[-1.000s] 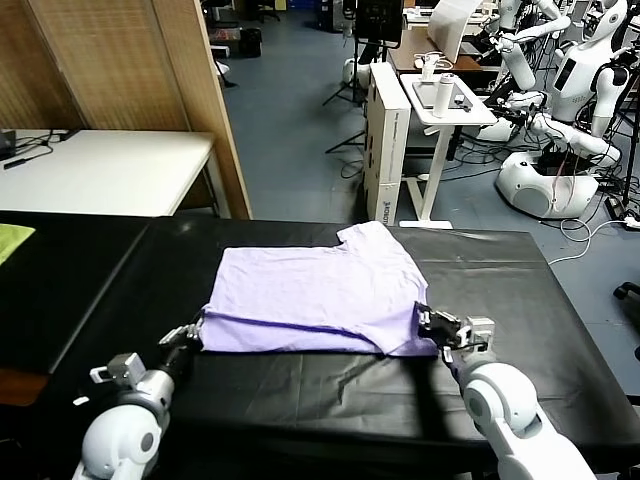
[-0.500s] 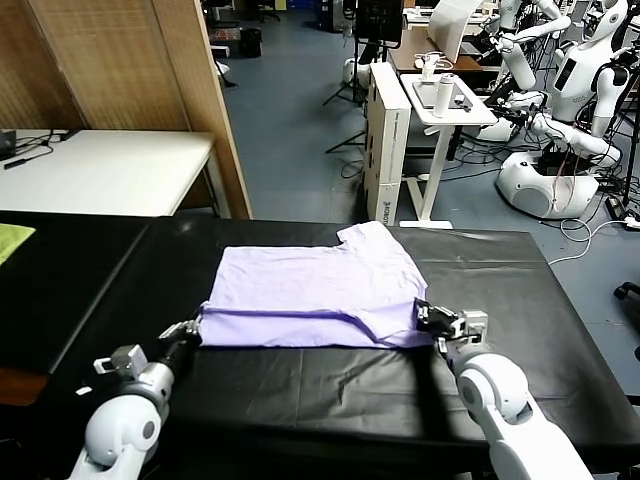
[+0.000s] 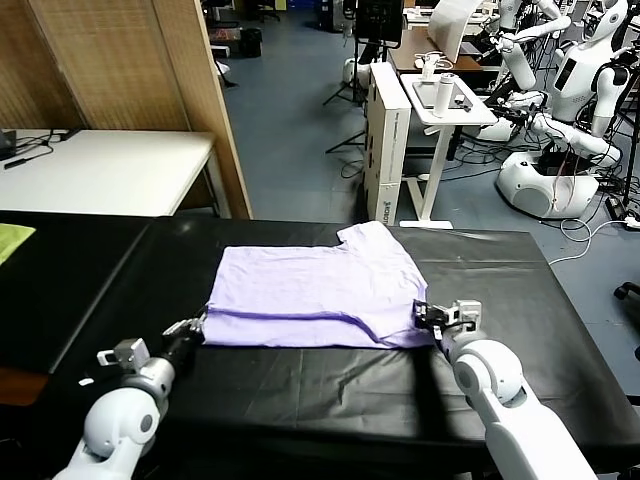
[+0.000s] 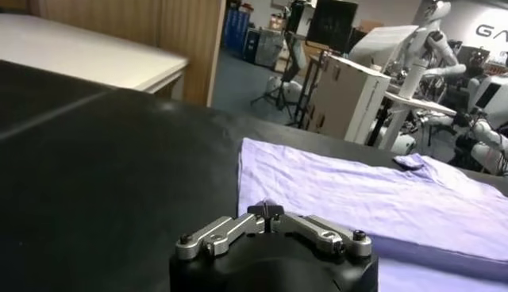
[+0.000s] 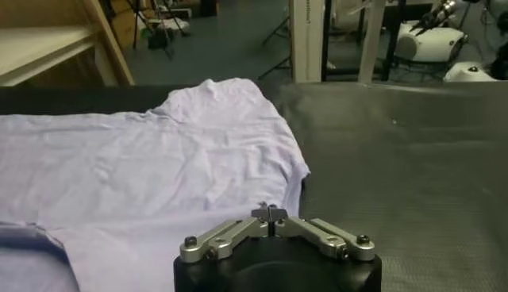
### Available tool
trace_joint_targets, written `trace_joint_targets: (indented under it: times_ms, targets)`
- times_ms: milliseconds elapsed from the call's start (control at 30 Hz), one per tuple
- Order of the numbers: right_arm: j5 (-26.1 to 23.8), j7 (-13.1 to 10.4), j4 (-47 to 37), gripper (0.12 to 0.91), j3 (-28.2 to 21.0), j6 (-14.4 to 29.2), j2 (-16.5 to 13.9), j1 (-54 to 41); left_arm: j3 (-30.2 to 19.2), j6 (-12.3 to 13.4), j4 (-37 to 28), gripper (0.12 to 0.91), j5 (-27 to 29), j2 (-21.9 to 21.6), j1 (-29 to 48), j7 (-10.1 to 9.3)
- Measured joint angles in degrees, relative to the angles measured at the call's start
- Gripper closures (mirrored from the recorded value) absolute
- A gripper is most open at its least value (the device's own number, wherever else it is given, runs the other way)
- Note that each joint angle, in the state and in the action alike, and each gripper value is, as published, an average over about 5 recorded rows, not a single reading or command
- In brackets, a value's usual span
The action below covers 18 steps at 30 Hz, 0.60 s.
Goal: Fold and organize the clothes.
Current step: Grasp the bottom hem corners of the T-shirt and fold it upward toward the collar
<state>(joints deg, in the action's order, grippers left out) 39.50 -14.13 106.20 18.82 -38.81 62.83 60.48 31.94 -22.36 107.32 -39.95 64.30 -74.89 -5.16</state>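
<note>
**First fold laid down, both arms at the near hem**

The T-shirt (image 3: 315, 295) lies flat on the black surface (image 3: 300, 390), its near part doubled over so a folded edge runs across its width. The left gripper (image 3: 188, 332) sits at the shirt's near left corner with its fingers pressed together, though whether cloth is pinched between them cannot be seen. The right gripper (image 3: 428, 318) sits at the near right corner; its fingers are nearly closed, not spread.

This looks like the end of the first lengthwise fold. The next move likely calls for letting go cleanly, lifting clear without dragging the thin fabric, then taking a side edge.

No print, label or readable writing shows on the shirt.
</note>
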Motion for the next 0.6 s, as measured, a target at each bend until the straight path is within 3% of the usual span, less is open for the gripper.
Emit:
trace_joint_targets:
  times_ms: [100, 233, 333, 433, 600]
  targets:
    - [-0.1, 0.7, 1.9, 0.327, 1.0, 0.2, -0.7, 1.3, -0.4, -0.5, -0.6, 0.745, -0.1, -0.1, 0.8, -0.16]
    - [-0.3, 1.3, 5.1, 0.151, 2.6, 0.4, -2.1, 3.7, -0.9, -0.7, -1.2, 0.486, -0.2, -0.1, 1.8, -0.24]
    - [-1.0, 1.6, 7.8, 0.123, 3.9, 1.0, -3.4, 6.0, -1.2, -0.7, -1.6, 0.3, -0.2, -0.1, 2.4, -0.36]
    - [-2.0, 2.0, 10.6, 0.119, 5.1, 1.6, -5.0, 8.6, -1.2, -0.7, -1.9, 0.167, -0.2, 0.0, 2.8, -0.46]
    - [-3.4, 2.3, 14.5, 0.118, 7.0, 2.1, -7.1, 13.4, -0.4, -0.7, -0.8, 0.125, 0.1, -0.2, 1.5, -0.52]
